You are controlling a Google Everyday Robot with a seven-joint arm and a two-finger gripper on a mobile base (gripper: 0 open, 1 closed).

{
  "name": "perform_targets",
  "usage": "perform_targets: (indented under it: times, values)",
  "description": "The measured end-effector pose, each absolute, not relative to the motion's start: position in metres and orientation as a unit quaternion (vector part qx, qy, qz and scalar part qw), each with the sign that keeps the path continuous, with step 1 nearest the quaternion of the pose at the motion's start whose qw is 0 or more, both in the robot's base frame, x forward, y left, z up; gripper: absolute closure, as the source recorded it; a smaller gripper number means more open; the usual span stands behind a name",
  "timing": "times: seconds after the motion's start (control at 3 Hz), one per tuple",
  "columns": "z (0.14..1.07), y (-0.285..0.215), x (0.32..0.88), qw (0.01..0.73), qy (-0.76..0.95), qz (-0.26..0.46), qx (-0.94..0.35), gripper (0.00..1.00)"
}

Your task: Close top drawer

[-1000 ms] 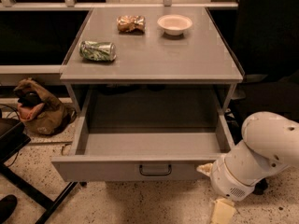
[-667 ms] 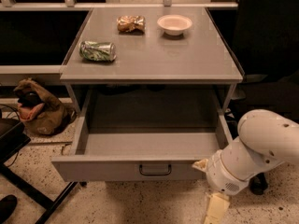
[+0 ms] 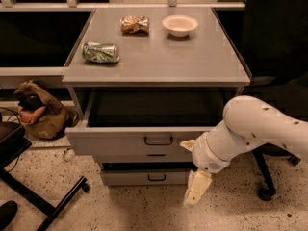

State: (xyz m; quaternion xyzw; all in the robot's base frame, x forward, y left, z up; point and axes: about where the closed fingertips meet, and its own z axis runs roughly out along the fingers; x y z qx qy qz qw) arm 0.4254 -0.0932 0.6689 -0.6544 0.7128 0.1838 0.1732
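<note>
The top drawer (image 3: pixel 120 142) is a wide grey drawer with a small dark centre handle, under the grey table top (image 3: pixel 159 61). It stands partly pulled out, and its dark inside shows empty. Two matching grey drawers sit below it: a thin strip of the middle one (image 3: pixel 156 155) and the bottom one (image 3: pixel 144 177). My gripper (image 3: pixel 187 173) is at the right end of the top drawer's front, on the white arm coming in from the right. It is open and holds nothing. Its upper cream finger (image 3: pixel 186 144) touches the front panel; the lower finger (image 3: pixel 196 190) hangs toward the floor.
On the table top lie a crushed green can (image 3: pixel 100 52), a brown snack bag (image 3: pixel 134 24) and a white bowl (image 3: pixel 179 25). A brown bag (image 3: pixel 41 113) sits on the floor at left, beside black chair legs (image 3: pixel 38 198). Another chair's wheel (image 3: pixel 265 192) is behind my arm.
The top drawer has slid well inward, so much less of its inside shows. My arm and gripper have moved left and forward with the drawer front, and the lower drawers now show.
</note>
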Motion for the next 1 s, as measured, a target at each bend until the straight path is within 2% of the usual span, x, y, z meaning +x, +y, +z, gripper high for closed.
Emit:
perform_targets:
  times: [0.33,1.0]
  values:
    - [0.669,-0.093,0.425,0.173,0.713,0.184,-0.654,0.00]
    - [0.661,-0.075,0.477,0.192,0.692,0.173,-0.674,0.00]
